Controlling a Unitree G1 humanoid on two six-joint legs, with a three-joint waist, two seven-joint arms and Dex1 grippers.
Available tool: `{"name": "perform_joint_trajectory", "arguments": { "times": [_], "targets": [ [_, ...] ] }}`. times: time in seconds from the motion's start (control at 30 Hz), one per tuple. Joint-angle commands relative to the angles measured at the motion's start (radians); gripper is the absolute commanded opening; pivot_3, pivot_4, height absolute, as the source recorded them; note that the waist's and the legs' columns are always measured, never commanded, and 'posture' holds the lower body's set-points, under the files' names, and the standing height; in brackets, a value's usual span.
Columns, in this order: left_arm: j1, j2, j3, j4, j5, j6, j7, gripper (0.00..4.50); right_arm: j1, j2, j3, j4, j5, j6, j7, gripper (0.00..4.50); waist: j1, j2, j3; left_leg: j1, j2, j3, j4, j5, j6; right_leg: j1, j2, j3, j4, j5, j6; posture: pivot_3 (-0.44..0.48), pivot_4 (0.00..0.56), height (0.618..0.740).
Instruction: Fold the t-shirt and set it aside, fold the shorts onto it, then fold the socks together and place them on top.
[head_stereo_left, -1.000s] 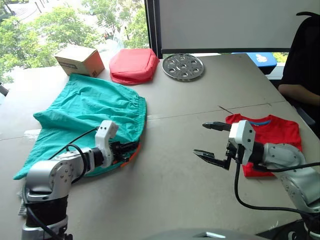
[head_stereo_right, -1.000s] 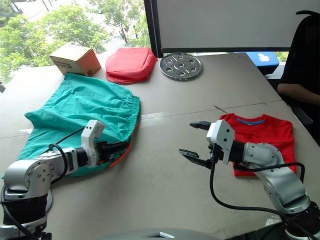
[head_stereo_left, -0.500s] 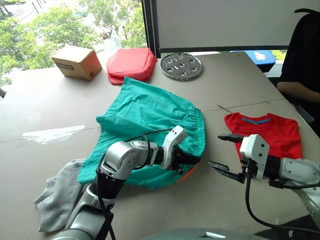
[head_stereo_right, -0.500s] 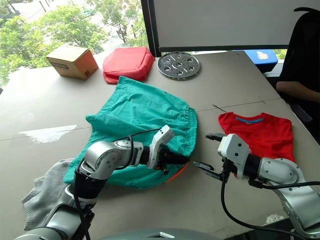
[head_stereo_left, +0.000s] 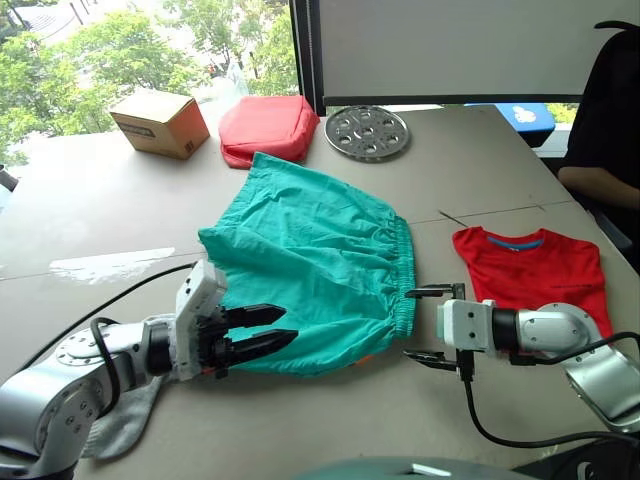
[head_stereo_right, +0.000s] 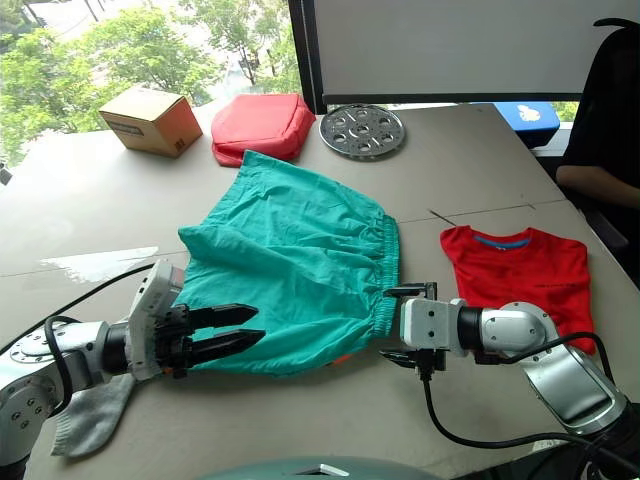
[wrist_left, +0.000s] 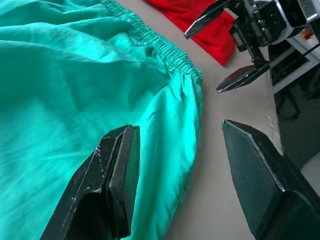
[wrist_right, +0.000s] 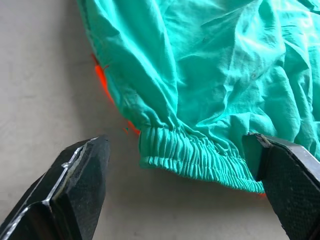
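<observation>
The teal shorts (head_stereo_left: 310, 265) lie spread in the middle of the table, with the gathered waistband toward the folded red t-shirt (head_stereo_left: 530, 275) on the right. My left gripper (head_stereo_left: 262, 333) hovers open at the shorts' near edge, one finger (wrist_left: 117, 170) over the cloth and nothing held. My right gripper (head_stereo_left: 430, 325) stands open around the near end of the waistband (wrist_right: 195, 155), where a bit of orange drawstring (wrist_right: 101, 80) peeks out. The grey socks (head_stereo_left: 128, 425) lie at the near left, partly under my left arm.
Along the far edge stand a cardboard box (head_stereo_left: 160, 122), a puffy red pouch (head_stereo_left: 267, 128) and a perforated metal disc (head_stereo_left: 367, 132). A person in black (head_stereo_left: 605, 120) sits at the right side. Bare tabletop lies between the shorts and the t-shirt.
My left gripper dragged the shorts rightward toward the t-shirt, then opened, let go and pulled back. The right gripper moved to the waistband's near end. The socks are uncovered.
</observation>
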Motion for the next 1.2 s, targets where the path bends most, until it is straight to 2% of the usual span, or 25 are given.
{"name": "perform_joint_trajectory", "arguments": {
  "times": [0.03,0.2,0.43,0.67,0.83,0.9,0.93,1.0,1.07,1.13,1.17,1.2],
  "targets": [
    [0.107,-0.004,0.070,0.065,0.169,-0.303,-0.107,2.84,-0.042,0.021,0.031,0.053,-0.065,-0.091,0.009,4.50,-0.003,0.000,0.000,0.000,0.000,0.001,0.000,0.000,0.000,0.000,0.000,0.000,0.000,0.000,0.000,0.000,0.150,0.740],
    [0.234,-0.030,0.113,0.192,0.282,-0.590,-0.209,2.84,-0.037,0.076,0.072,0.125,-0.147,-0.144,-0.028,4.50,-0.003,-0.002,0.000,-0.001,0.003,0.002,0.000,0.000,0.000,-0.002,0.000,0.000,0.000,0.001,-0.002,0.000,0.150,0.740],
    [0.223,-0.034,0.113,0.437,0.390,-0.939,-0.259,2.84,-0.019,0.119,0.053,0.119,-0.165,-0.118,-0.055,4.50,-0.004,-0.003,-0.002,-0.001,0.007,0.004,-0.001,-0.001,0.000,-0.003,0.001,0.000,0.001,0.000,0.000,0.000,0.150,0.740],
    [0.150,-0.025,0.107,0.616,0.447,-1.179,-0.231,2.84,-0.010,0.112,0.042,0.112,-0.161,-0.121,-0.044,4.50,-0.004,-0.003,-0.002,-0.001,0.010,0.006,-0.001,-0.001,0.000,-0.004,0.001,-0.004,0.001,0.001,-0.001,0.000,0.150,0.740],
    [0.117,-0.034,0.073,0.656,0.518,-1.249,-0.144,2.84,-0.030,0.131,0.059,0.138,-0.181,-0.140,-0.054,4.50,-0.005,-0.003,-0.002,-0.001,0.011,0.007,-0.001,-0.001,0.000,-0.004,0.001,-0.004,0.001,0.002,-0.004,0.000,0.150,0.740],
    [0.111,-0.042,0.055,0.641,0.526,-1.246,-0.119,2.93,-0.037,0.144,0.061,0.149,-0.160,-0.123,-0.041,3.98,-0.005,-0.003,-0.002,0.000,0.012,0.008,-0.001,-0.001,0.000,-0.004,0.001,-0.004,0.001,0.002,-0.004,0.000,0.150,0.740],
    [0.112,-0.045,0.047,0.628,0.519,-1.229,-0.108,2.64,-0.041,0.146,0.062,0.156,-0.160,-0.123,-0.037,3.77,-0.005,-0.003,-0.002,0.000,0.012,0.008,-0.001,-0.001,0.000,-0.004,0.001,-0.004,0.001,0.003,-0.004,0.000,0.150,0.740],
    [0.121,-0.041,0.029,0.594,0.499,-1.190,-0.100,2.15,-0.058,0.152,0.058,0.183,-0.168,-0.137,-0.036,2.92,-0.005,-0.003,-0.002,0.000,0.012,0.008,-0.001,-0.001,0.000,-0.004,0.001,-0.004,0.001,0.003,-0.004,0.000,0.150,0.740],
    [0.127,-0.038,0.028,0.562,0.474,-1.144,-0.084,1.28,-0.078,0.157,0.052,0.205,-0.170,-0.150,-0.035,2.00,-0.006,-0.003,-0.002,0.000,0.012,0.008,-0.001,-0.001,0.000,-0.004,0.001,-0.005,0.001,0.003,-0.004,0.000,0.150,0.740],
    [0.137,-0.031,0.034,0.548,0.461,-1.129,-0.081,0.69,-0.095,0.163,0.047,0.217,-0.159,-0.148,-0.031,1.42,-0.005,-0.003,-0.002,0.000,0.013,0.008,-0.001,-0.001,0.000,-0.004,0.001,-0.005,0.001,0.003,-0.004,0.000,0.150,0.740],
    [0.141,-0.030,0.037,0.543,0.457,-1.123,-0.080,0.16,-0.100,0.165,0.045,0.220,-0.154,-0.147,-0.029,0.89,-0.005,-0.003,-0.002,0.000,0.013,0.008,-0.001,-0.001,0.000,-0.004,0.001,-0.005,0.001,0.003,-0.004,0.000,0.150,0.740],
    [0.147,-0.026,0.038,0.534,0.445,-1.111,-0.085,0.00,-0.102,0.165,0.044,0.223,-0.150,-0.149,-0.026,0.54,-0.005,-0.003,-0.002,0.000,0.013,0.007,-0.001,-0.001,0.000,-0.004,0.002,-0.006,0.001,0.003,-0.004,0.000,0.150,0.740]
  ]
}}
